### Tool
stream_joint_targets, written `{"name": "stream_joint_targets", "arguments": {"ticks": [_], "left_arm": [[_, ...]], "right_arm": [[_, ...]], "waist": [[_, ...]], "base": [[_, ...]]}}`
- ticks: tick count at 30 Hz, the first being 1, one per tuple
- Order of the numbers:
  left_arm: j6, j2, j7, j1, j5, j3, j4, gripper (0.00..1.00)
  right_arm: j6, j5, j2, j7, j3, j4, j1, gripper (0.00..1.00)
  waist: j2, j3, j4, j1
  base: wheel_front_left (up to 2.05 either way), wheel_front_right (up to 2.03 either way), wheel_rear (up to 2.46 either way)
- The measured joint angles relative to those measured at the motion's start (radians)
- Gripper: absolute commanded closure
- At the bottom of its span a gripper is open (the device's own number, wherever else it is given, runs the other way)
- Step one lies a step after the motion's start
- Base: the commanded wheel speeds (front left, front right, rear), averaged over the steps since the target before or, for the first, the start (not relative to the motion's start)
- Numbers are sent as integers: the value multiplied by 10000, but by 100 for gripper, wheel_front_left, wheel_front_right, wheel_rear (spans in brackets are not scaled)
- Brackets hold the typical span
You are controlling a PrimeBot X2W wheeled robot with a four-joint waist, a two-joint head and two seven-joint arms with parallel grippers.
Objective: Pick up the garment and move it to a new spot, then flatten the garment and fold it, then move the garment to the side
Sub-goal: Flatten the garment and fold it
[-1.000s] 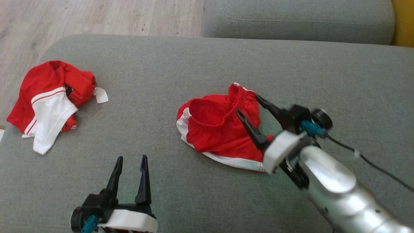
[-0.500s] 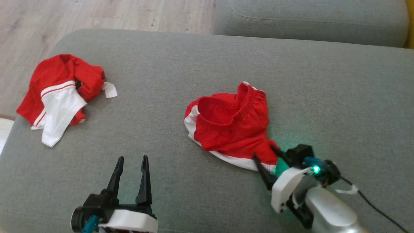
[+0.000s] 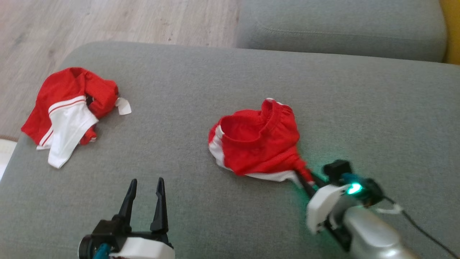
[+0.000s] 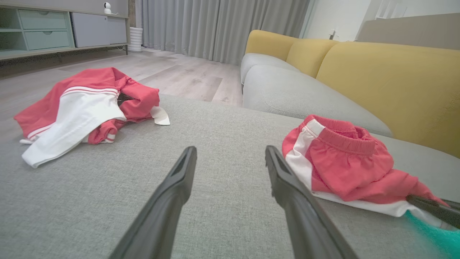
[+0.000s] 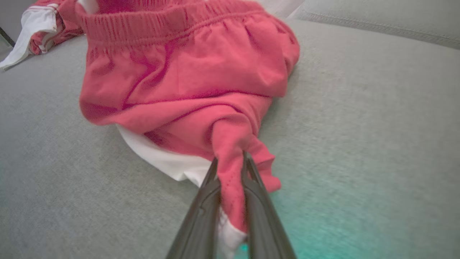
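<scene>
one corner of the red garment is pinched in the nearly closed right gripper; the rest lies ahead of it on the grey cushion, stretched probably along the fingers. the left gripper, wide open and empty, stands farther off.

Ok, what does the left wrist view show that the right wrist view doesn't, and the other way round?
Left wrist view adds: the open left gripper, the yellow fabric sofa backrest, long grey curtains and a pale drawer cabinet. Right wrist view adds the grip up close: the right gripper shut on a bunched corner of the crumpled red shorts with white trim. Both: those shorts, the second red-and-white garment lying apart, and the grey fabric cushion under them.
</scene>
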Motion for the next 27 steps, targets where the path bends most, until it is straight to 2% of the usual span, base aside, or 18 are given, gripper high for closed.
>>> {"name": "stream_joint_targets", "arguments": {"ticks": [7, 11, 12, 13, 18, 21, 25, 27], "left_arm": [[-6, 0, 0, 275, 0, -31, 0, 0], [-6, 0, 0, 281, 0, -29, -4, 0], [-2, 0, 0, 279, 0, -29, -6, 0], [12, 0, 0, 279, 0, -31, -10, 0], [19, 0, 0, 278, 0, -29, -10, 0], [19, 0, 0, 278, 0, -25, -10, 0], [19, 0, 0, 281, 0, 13, -10, 0], [19, 0, 0, 281, 0, 25, -12, 0]], "right_arm": [[0, -314, -1150, -443, -1965, -169, 193, 100], [0, -769, -1515, -489, -2945, -150, 652, 100], [0, -911, -1519, -499, -3099, -150, 765, 56], [0, -1053, -1507, -500, -3229, -155, 873, 0], [0, -1406, -1273, -587, -4052, -748, 1230, 0], [0, -1476, -1112, -677, -4477, -1772, 1485, 0], [0, -1586, -1012, -573, -4614, -3615, 2032, 0], [0, -1611, -1009, -378, -4610, -4063, 2180, 0]], "waist": [[0, -257, -335, 0], [0, -218, -424, 0], [0, -199, -440, 0], [0, -183, -454, 1], [0, -175, -479, 0], [0, -218, -465, 0], [0, -265, -489, 0], [0, -269, -496, 0]], "base": [[0, 0, 0], [0, 0, 0], [0, 0, 0], [0, 0, 0], [0, 0, 0], [0, 0, 0], [0, 0, 0], [0, 0, 0]]}}
